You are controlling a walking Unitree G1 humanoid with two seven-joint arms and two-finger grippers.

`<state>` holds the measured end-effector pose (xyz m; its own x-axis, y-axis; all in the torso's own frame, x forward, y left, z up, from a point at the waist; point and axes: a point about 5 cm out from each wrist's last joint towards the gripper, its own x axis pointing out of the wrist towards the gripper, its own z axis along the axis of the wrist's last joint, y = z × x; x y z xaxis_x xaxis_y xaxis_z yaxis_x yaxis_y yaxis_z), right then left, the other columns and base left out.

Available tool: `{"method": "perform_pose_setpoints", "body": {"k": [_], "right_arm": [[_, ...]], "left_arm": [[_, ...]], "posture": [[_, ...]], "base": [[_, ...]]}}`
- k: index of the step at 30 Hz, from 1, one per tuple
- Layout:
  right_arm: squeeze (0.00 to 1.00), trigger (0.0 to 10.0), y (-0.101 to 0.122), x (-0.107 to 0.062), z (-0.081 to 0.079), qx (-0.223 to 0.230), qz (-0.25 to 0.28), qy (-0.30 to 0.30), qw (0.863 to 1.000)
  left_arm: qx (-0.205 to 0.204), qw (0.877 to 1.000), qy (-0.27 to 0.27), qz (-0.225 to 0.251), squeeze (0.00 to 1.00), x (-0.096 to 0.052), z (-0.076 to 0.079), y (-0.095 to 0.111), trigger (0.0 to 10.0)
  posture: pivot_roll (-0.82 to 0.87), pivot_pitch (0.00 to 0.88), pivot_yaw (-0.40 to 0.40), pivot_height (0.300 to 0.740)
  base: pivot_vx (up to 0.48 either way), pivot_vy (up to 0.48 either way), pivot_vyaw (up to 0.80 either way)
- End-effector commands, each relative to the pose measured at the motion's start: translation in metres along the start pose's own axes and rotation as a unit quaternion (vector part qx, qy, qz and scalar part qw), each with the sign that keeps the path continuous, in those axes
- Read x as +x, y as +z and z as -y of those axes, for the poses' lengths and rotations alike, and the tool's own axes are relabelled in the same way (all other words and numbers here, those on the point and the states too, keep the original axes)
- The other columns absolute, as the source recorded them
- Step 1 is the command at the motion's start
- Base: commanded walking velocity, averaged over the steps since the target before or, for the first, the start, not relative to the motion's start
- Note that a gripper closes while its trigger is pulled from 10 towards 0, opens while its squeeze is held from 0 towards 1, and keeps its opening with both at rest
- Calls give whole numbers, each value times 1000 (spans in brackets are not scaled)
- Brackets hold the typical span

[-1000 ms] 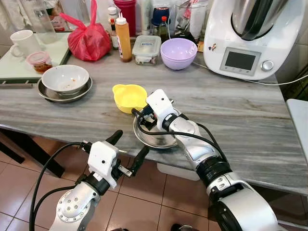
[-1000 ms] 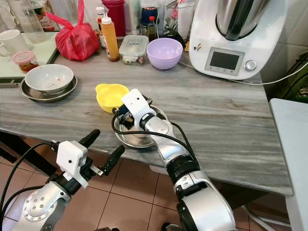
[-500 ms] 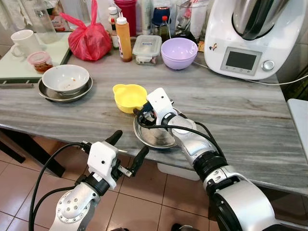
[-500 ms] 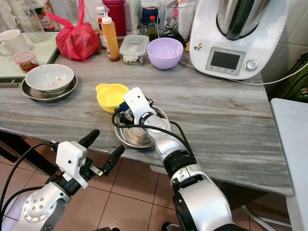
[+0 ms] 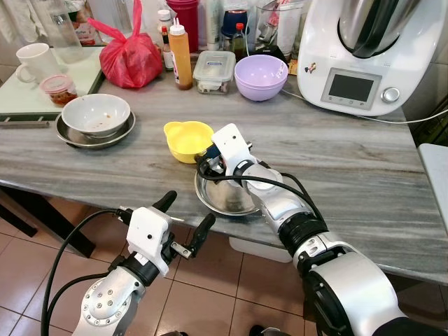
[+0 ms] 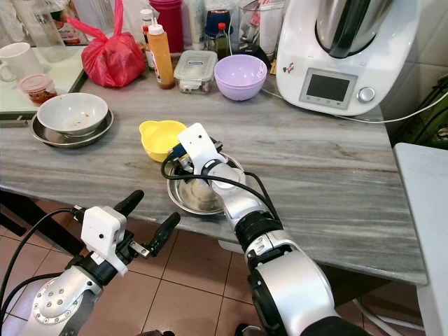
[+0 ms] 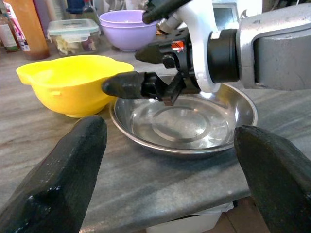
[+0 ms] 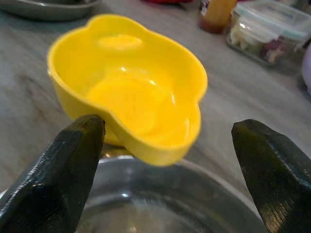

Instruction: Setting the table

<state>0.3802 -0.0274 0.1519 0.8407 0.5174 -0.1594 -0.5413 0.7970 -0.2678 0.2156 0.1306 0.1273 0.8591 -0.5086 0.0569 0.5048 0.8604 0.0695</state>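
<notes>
Over the last second the right gripper (image 5: 207, 162) has crept forward across the steel bowl (image 5: 225, 199) toward the yellow bowl (image 5: 187, 139). Its jaws stand wide, holding nothing, over the steel bowl's far rim, with the yellow bowl's near edge between the fingertips in the wrist view. Judgement: the yellow bowl is the next pick, not yet gripped.

The left gripper (image 5: 183, 224) hovers at the bench (image 5: 336, 161) edge, jaws wide and empty.

The steel bowl sits just beside the yellow one, crowding the approach. Well apart stand a purple bowl (image 5: 260, 76), a white bowl (image 5: 95, 113) on a steel plate, a red bag (image 5: 130, 59) and a kitchen machine (image 5: 367, 49).
</notes>
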Motion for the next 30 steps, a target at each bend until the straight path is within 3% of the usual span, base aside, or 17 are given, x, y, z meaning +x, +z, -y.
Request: {"method": "perform_pose_setpoints", "body": {"k": [1, 8, 9, 11, 13, 18, 22, 25, 28, 30], "right_arm": [[518, 10000, 5, 2, 2, -2, 4, -5, 1000], [427, 10000, 14, 2, 5, 7, 35, -2, 999], [298, 10000, 20, -1, 7, 15, 73, 4, 997], [298, 10000, 24, -3, 9, 16, 92, 5, 996], [208, 10000, 29, -10, 12, 8, 135, 5, 991], [196, 10000, 28, -26, 22, 6, 179, -16, 984], [196, 10000, 17, -45, 33, 14, 196, -57, 979], [90, 10000, -7, -69, 41, 14, 182, -89, 979], [75, 10000, -21, -84, 46, 9, 165, -112, 980], [12, 10000, -26, -94, 48, 8, 159, -127, 979]], "left_arm": [[5, 1000, 0, 2, 0, -2, 1, 3, 10000], [4, 1000, 0, 2, 0, -2, 1, 3, 10000], [4, 1000, 1, 3, 0, -1, 1, 3, 10000], [5, 1000, 2, 5, 0, -1, 1, 4, 10000], [5, 1000, 6, 9, 0, 0, 0, 5, 10000], [7, 1000, 11, 15, 0, 1, -3, 7, 10000], [9, 999, 23, 21, 0, 0, -7, 7, 10000], [11, 998, 47, 32, 0, 0, -13, 9, 10000], [13, 997, 70, 40, 0, 0, -18, 11, 10000], [13, 995, 83, 46, 0, 0, -20, 11, 10000]], "posture": [[62, 144, 11, 740], [62, 143, 12, 740], [61, 137, 11, 740], [61, 137, 11, 740], [55, 129, 14, 740], [46, 123, 16, 740], [39, 115, 16, 740], [29, 105, 22, 740], [15, 96, 29, 740], [2, 91, 37, 740]], "base": [[0, 0, 0], [0, 0, 0], [0, 0, 0], [0, 0, 0], [0, 0, 0], [0, 0, 0], [0, 0, 0], [0, 0, 0], [0, 0, 0], [0, 0, 0]]}}
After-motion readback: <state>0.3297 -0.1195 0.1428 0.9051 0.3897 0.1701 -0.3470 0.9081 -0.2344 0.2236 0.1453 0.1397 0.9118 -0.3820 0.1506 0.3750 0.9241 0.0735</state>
